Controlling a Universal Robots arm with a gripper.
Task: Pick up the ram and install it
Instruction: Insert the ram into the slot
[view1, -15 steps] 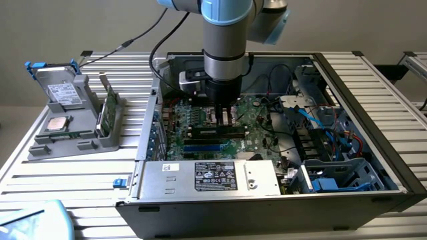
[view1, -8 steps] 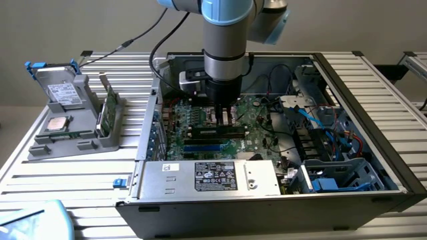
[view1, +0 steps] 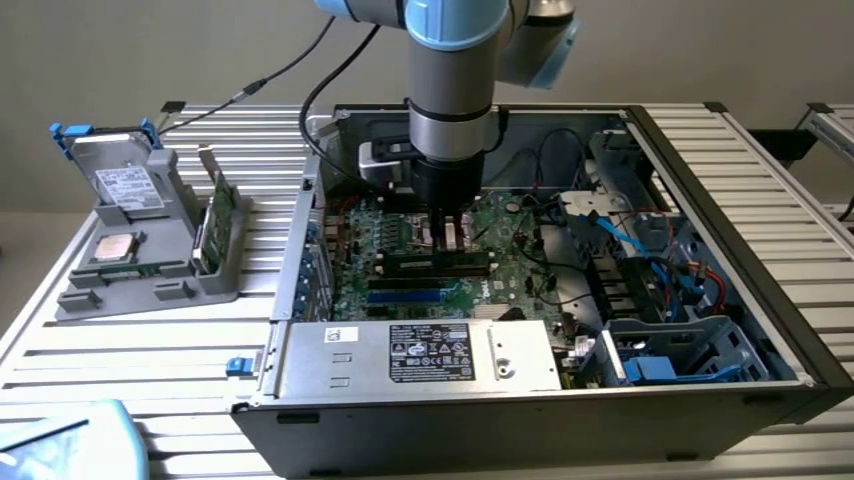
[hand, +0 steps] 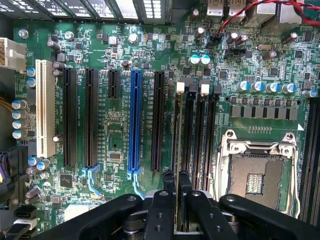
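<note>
Wrist view: my gripper (hand: 176, 179) is pinched narrow on the ram (hand: 178, 131). I see the stick edge-on, a thin line running out from between my fingertips (hand: 170, 176). It lies along the outermost of the ram slots (hand: 200, 135), on the side toward the blue slot (hand: 135, 125) and away from the CPU socket (hand: 257, 172). Exterior view has me pointing straight down inside the PC case (view1: 747, 300), with the stick level just under the fingers and low over the motherboard (view1: 514, 240). I can't tell whether its bottom edge is in the slot yet or just above it. My read is that this is the insertion step, so alignment is everything: stick parallel to the slot, centred between its ends, no yaw, upright and not leaning toward the neighbouring slot. The white latch (hand: 180, 88) at the far end should be swung out, which I can't confirm from here. I'm holding mid-length, so press straight down and evenly, because any tilt will make one end bind. The notch must match the slot key, which is hidden from me. Mind the capacitors (hand: 195, 59) beyond the latch end, they sit close
</note>
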